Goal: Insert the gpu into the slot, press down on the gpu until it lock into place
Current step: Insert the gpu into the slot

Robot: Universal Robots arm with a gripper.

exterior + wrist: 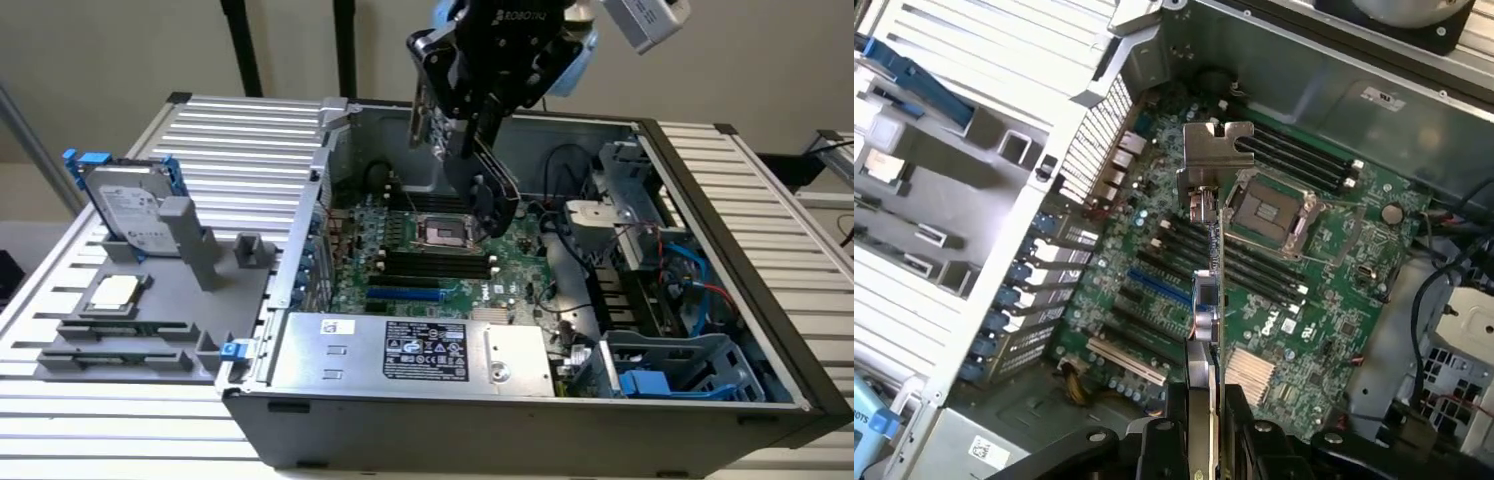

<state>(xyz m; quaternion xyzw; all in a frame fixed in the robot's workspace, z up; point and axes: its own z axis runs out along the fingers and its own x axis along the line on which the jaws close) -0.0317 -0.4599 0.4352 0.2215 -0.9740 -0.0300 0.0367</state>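
Ribbed grey table (134, 440) under open computer case (534, 425), gripper (1206, 435) holding gpu (497, 195) over the motherboard (461, 262)

This is a robotics lab or test workshop. The surface (747, 190) is built of ribbed aluminium profile slats. On it lies an open computer case (534, 425) with its green motherboard (527, 262) bared. Beside the case a grey fixture (167, 300) holds loose computer parts, among them a hard drive (127, 205) standing on edge. Above the case an industrial robot arm's tool (474, 125) holds the gpu (494, 200). Behind stands a plain pale wall (120, 50) with black posts (244, 50).
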